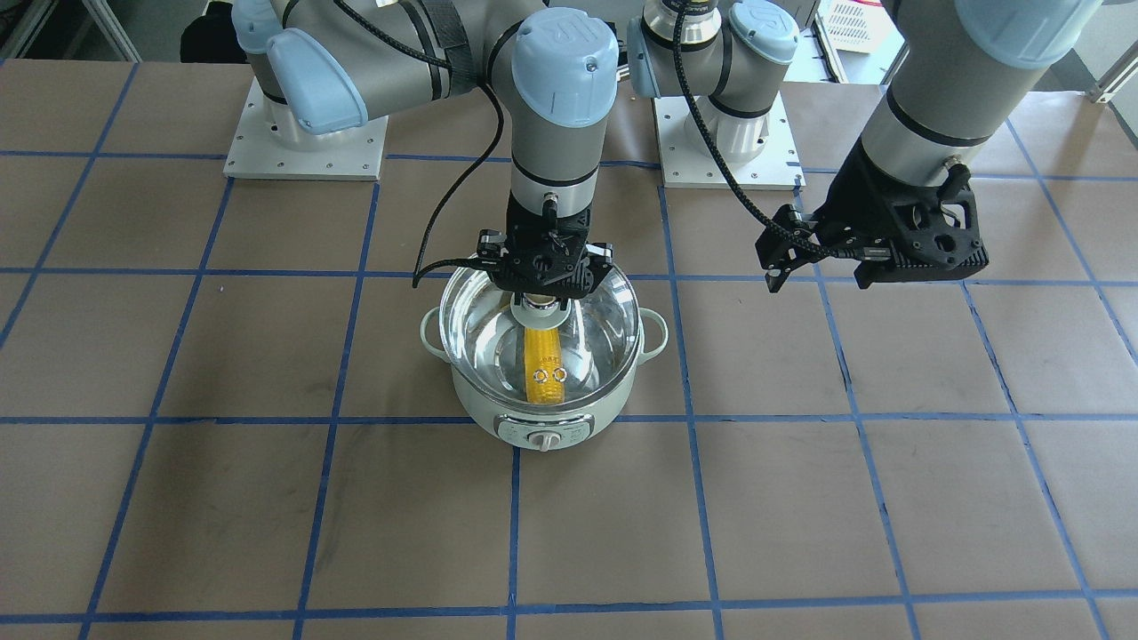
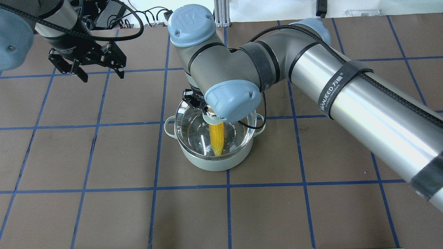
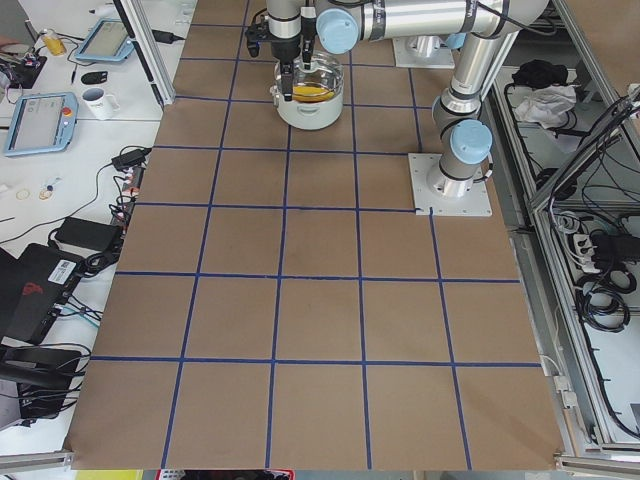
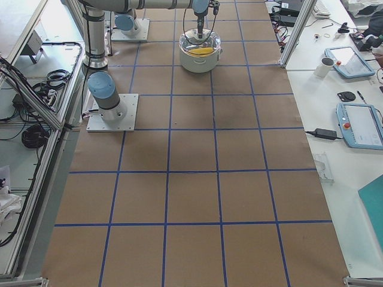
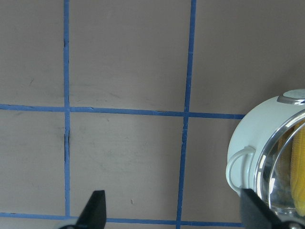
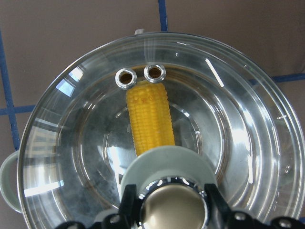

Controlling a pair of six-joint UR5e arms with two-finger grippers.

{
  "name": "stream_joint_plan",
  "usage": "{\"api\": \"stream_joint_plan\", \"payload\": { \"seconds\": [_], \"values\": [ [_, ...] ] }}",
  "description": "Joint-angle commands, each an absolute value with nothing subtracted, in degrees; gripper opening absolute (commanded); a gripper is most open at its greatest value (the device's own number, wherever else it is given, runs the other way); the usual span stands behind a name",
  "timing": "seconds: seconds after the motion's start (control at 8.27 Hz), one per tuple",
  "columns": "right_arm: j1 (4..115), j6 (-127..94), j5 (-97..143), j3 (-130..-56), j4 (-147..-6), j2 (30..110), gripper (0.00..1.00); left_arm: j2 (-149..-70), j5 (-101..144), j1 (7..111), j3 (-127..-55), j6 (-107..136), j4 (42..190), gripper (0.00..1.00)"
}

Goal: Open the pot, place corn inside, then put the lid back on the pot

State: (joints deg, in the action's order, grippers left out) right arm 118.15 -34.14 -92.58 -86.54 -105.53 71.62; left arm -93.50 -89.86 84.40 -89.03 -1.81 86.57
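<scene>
The pale mint-green pot (image 1: 480, 402) stands mid-table with its dial facing the front. The yellow corn (image 1: 544, 369) lies inside it, seen through the glass in the right wrist view (image 6: 148, 124). The clear glass lid (image 1: 609, 324) sits over the pot's mouth. I cannot tell whether it rests on the rim. My right gripper (image 6: 171, 202) is straight above, shut on the lid's beige knob (image 6: 174, 210). My left gripper (image 2: 101, 73) is open and empty, hovering off to the pot's left. Its wrist view shows the pot's handle (image 5: 238, 167).
The brown table is marked with a grid of blue tape (image 1: 514, 524). Both arm base plates (image 1: 307, 142) (image 1: 729, 151) stand at the robot's side. My right arm's links (image 2: 346, 93) span above the table. Side benches hold tablets and a mug (image 4: 326, 67).
</scene>
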Motion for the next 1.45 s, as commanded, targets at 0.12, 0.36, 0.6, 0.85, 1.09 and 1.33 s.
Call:
{"api": "stream_joint_plan", "payload": {
  "seconds": [0.12,0.36,0.6,0.85,1.09,1.33],
  "values": [
    [118.83,-34.19,-92.55,-86.66,-106.78,70.49,0.08,-93.60,-89.91,84.46,-89.03,-1.93,86.57,1.00],
    [118.92,-34.19,-92.55,-86.66,-107.31,70.05,0.08,-93.17,-89.83,84.46,-89.03,-1.93,86.57,1.00],
    [118.92,-34.19,-92.55,-86.66,-107.40,70.05,0.08,-92.90,-90.00,84.46,-89.03,-1.49,87.01,1.00],
    [118.92,-34.28,-92.55,-86.66,-107.23,70.05,0.09,-92.64,-90.44,84.46,-88.86,-1.50,86.58,1.00],
    [118.92,-34.19,-92.64,-87.62,-107.31,70.31,0.09,-92.55,-89.66,84.38,-88.86,-1.41,86.57,1.00],
    [118.92,-34.19,-92.64,-88.07,-107.40,70.31,0.09,-92.55,-89.74,84.37,-88.86,-1.41,86.57,1.00]
  ]
}}
